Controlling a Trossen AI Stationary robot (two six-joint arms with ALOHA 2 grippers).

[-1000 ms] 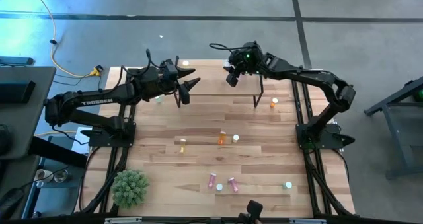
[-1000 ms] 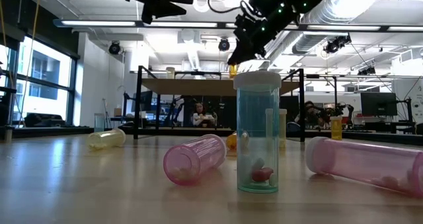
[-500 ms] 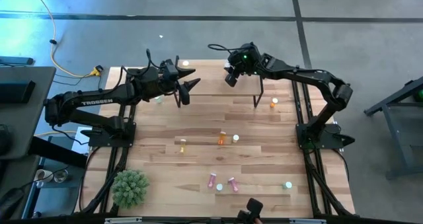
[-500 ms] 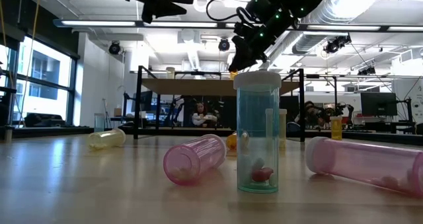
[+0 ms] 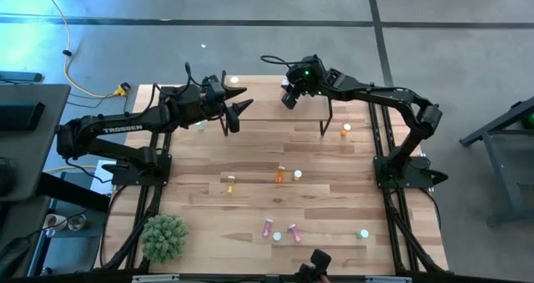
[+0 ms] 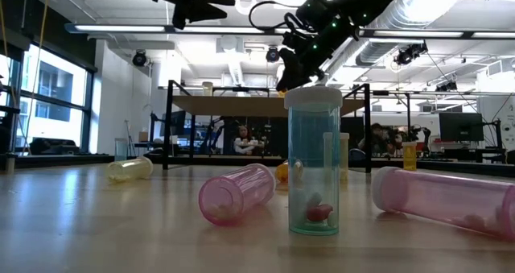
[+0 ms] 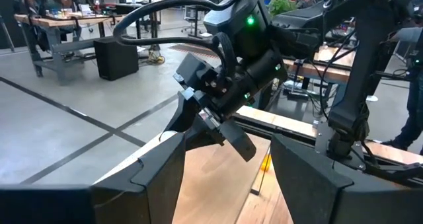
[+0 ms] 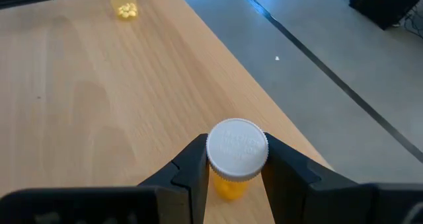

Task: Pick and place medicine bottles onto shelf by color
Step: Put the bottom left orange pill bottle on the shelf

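My right gripper (image 5: 288, 93) is over the far edge of the light-wood shelf (image 5: 271, 112) and is shut on a yellow bottle with a white cap (image 8: 236, 151). Another yellow bottle (image 8: 122, 0) stands on the shelf's far left corner (image 5: 234, 80). My left gripper (image 5: 243, 107) hovers open and empty over the shelf's left end, its fingers pointing at the right gripper. Loose bottles lie on the table: orange (image 5: 280, 175), yellow (image 5: 231, 183), two pink (image 5: 268, 227), and a teal one upright (image 6: 314, 164). My right gripper pinches the yellow bottle between its two fingers (image 8: 192, 168), on the sides of the body just under the cap (image 8: 228, 187). The fingers come from above, slanting down. The bottle stands upright, cap up, over the shelf board; I cannot tell whether its bottom touches it.
An orange bottle (image 5: 346, 131) stands by the shelf's right legs. A green bottle (image 5: 200, 126) stands by my left arm. A green plant (image 5: 163, 237) sits at the near left corner. The shelf's black legs (image 5: 325, 120) stand on the far half of the table.
My right gripper has gone a little toward the table's left edge along the shelf, still shut on the yellow bottle.
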